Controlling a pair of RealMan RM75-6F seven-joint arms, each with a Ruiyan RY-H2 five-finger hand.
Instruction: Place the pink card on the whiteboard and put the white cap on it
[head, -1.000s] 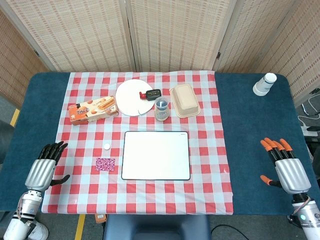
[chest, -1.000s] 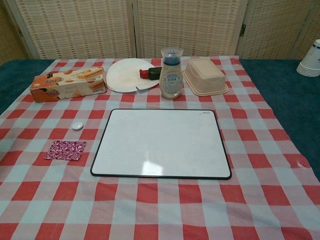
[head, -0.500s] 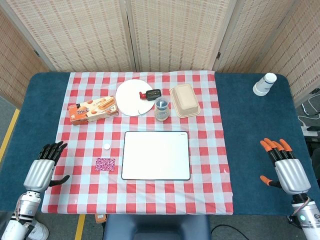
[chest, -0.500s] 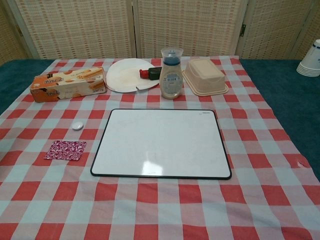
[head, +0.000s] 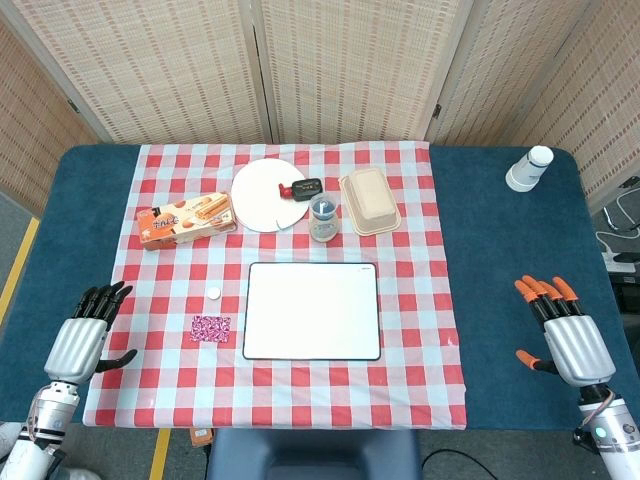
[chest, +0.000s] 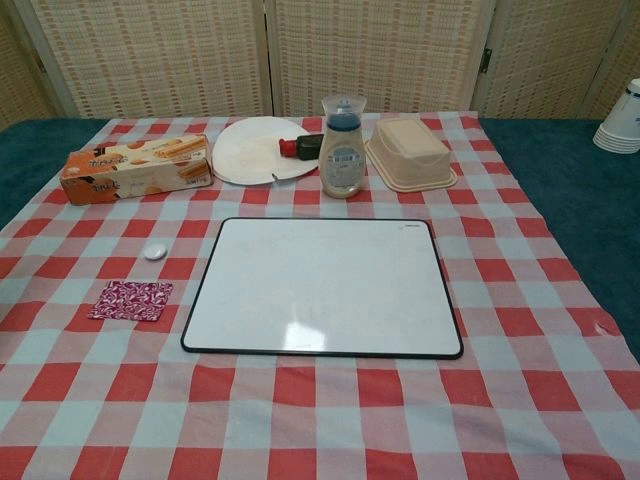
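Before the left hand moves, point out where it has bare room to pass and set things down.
The whiteboard is bare. Free cloth runs between it and the pink card and white cap, and along the near edge. The left hand hovers over bare blue table. Crowded: the far row, snack box to lidded container.

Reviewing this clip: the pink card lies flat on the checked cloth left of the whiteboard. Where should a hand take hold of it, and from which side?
Probably by its left edge, coming from above with the left hand, the nearer one. The pink card lies flat, so only its edges offer purchase. The white cap sits apart behind it, and the whiteboard lies to its right.
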